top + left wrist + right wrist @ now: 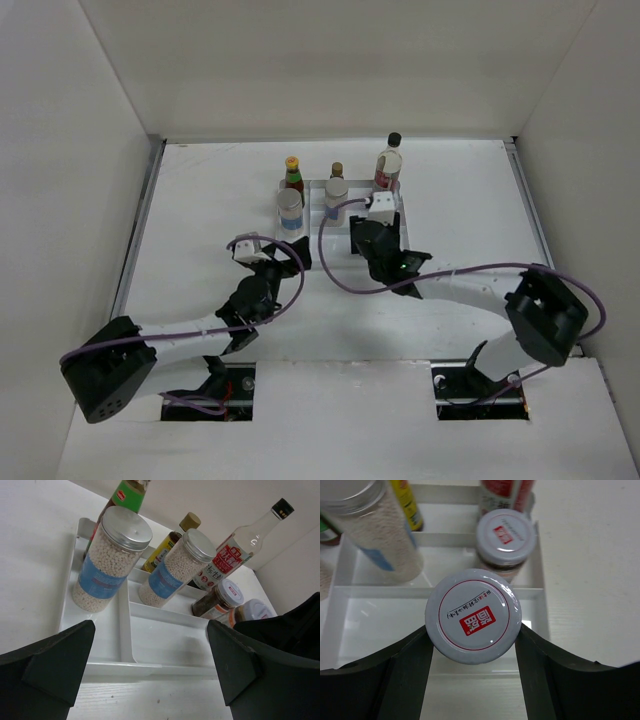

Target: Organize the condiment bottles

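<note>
A white divided tray [313, 212] holds the condiment bottles. At its back stand the yellow-capped red sauce bottle [293, 172], the tiny brown bottle [337, 172] and the tall clear black-capped bottle [389, 162]. Two white shakers [290, 212] [336, 206] stand in front of them. My right gripper [473, 630] is shut on a short jar [473, 611] with a white, red-marked lid, over the tray's front right compartment. The second jar [506, 537] stands just behind it. My left gripper [151, 627] is open and empty, just in front of the tray's near rim [150, 669].
White walls enclose the table on the left, back and right. The tray's front middle compartment [165, 640] holds nothing. My right arm [470, 290] reaches in from the right, and its black gripper [290, 625] shows at the right of the left wrist view.
</note>
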Robot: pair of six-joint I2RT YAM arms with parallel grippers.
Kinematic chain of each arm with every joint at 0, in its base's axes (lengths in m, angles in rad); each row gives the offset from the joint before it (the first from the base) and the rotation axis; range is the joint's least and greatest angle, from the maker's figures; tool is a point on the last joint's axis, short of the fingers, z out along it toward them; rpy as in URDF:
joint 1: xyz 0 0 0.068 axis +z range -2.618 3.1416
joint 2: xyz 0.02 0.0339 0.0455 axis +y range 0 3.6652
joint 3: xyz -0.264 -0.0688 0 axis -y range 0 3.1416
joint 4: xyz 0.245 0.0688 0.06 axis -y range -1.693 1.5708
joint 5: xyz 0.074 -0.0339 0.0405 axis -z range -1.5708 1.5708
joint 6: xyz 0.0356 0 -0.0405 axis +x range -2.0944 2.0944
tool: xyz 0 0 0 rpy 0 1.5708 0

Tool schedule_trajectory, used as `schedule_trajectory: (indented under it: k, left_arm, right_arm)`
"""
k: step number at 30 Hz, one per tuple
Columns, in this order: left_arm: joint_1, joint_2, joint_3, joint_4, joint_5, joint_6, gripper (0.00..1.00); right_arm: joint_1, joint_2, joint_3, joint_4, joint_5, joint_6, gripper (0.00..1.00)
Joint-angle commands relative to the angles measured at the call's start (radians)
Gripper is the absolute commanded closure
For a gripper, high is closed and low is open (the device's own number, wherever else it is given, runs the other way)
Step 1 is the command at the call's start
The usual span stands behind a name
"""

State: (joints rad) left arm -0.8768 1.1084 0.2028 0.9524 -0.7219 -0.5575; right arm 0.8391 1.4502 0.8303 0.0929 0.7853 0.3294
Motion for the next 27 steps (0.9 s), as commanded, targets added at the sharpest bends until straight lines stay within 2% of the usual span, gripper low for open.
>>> schedule_trajectory:
  k: [1,6,11,20,24,27]
  left_arm:
    - [0.023,-0.038,-0.006,0.028,-0.01,0.002,0.02]
    - [0.058,-0.079,-0.022,0.011,-0.01,-0.001,0.02]
    - [0.081,-0.111,-0.031,-0.012,-0.014,-0.005,0.02]
    - [0.103,-0.148,-0.042,-0.041,-0.051,-0.005,0.01]
    - [0.108,-0.174,-0.052,-0.055,-0.099,-0.005,0.0]
    - [0.114,-0.179,-0.052,-0.067,-0.12,-0.007,0.0]
  right_arm:
    - [0.054,0.07,0.115,0.185,0.035,-0.007,0.47]
    - [0.082,0.185,0.151,0.248,0.016,-0.015,0.47]
    - [0.079,0.208,0.115,0.284,0.008,0.002,0.45]
    - [0.061,0.151,0.04,0.283,-0.047,0.062,0.11]
    - [0.05,0.07,0.01,0.275,-0.07,0.051,0.03]
    - [0.013,-0.069,-0.039,0.275,-0.084,0.036,0.0]
